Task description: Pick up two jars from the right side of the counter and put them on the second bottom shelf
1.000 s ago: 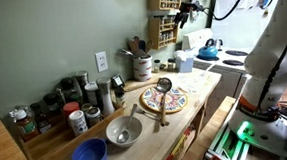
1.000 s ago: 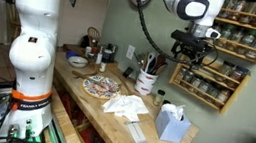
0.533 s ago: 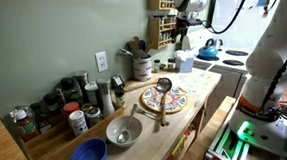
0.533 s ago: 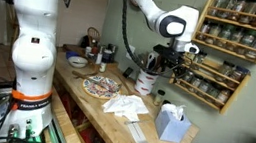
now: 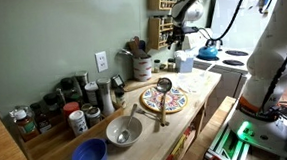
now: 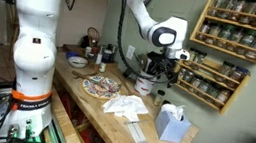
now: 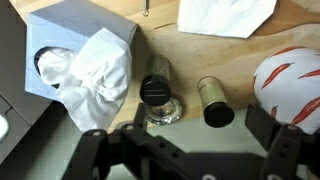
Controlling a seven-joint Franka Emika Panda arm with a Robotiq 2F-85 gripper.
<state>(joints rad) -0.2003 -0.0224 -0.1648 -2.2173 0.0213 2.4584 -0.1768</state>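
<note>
Black-lidded jar [image 7: 153, 90] and olive jar [image 7: 213, 101] sit just ahead of the released end effector [image 7: 186, 152].

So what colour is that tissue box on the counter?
The tissue box is pale blue-grey; the wrist view shows it best.

1. The gripper [image 7: 190, 162] is hanging with its jaws spread wide over the black-lidded jar [image 7: 157, 93] and the olive jar [image 7: 213, 102], which are sitting with a narrow gap between them.
2. The tissue box [image 7: 70, 45] is crowding the black-lidded jar from one side, its tissue nearly touching it.
3. The white-and-red crock [image 7: 290, 85] is closing off the opposite side.
4. Bare counter [image 7: 165, 40] is lying open between the jars and the paper napkin [image 7: 225, 15].
</note>
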